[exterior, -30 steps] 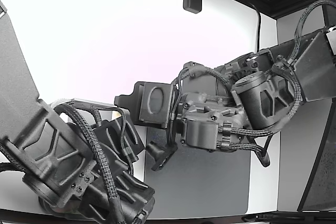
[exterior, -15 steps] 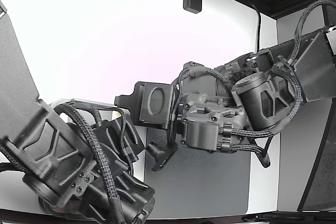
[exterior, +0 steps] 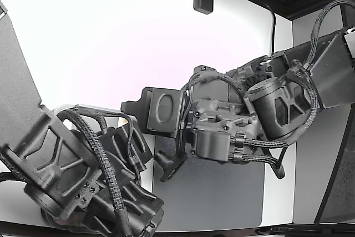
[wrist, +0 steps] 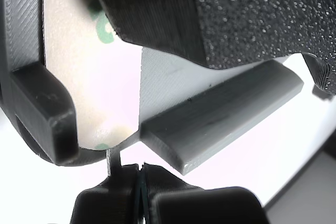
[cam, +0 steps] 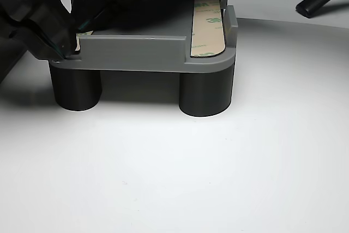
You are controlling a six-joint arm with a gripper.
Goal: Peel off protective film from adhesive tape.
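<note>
In the exterior view we see two black arms meeting over a white table (exterior: 83,54). The arm entering from the exterior view's right reaches toward the middle, where a dark grey mat (exterior: 222,192) lies on the table near its front edge. The other arm (exterior: 66,170) fills the exterior view's lower left corner. The gripper's tips are hidden among the arm parts here, and we cannot tell from this view how the jaws stand.

In the wrist view we look along the gripper (wrist: 140,182), whose two dark fingertips are pressed together on a thin pale tab (wrist: 112,161) that sticks out from the edge of a grey holder (wrist: 220,119). The tab leads up to a cream strip of tape film (wrist: 84,87) with green print, lying flat in the holder beside a raised dark rim.

In the other view we see the grey holder (cam: 142,53) standing on dark round legs (cam: 206,91) on the white table (cam: 218,178). A cream strip with green print (cam: 208,25) lies along the holder's right end as this view shows it. At the holder's left corner the black gripper (cam: 64,50) meets another strip (cam: 84,35), its tips closed at that strip's end.
</note>
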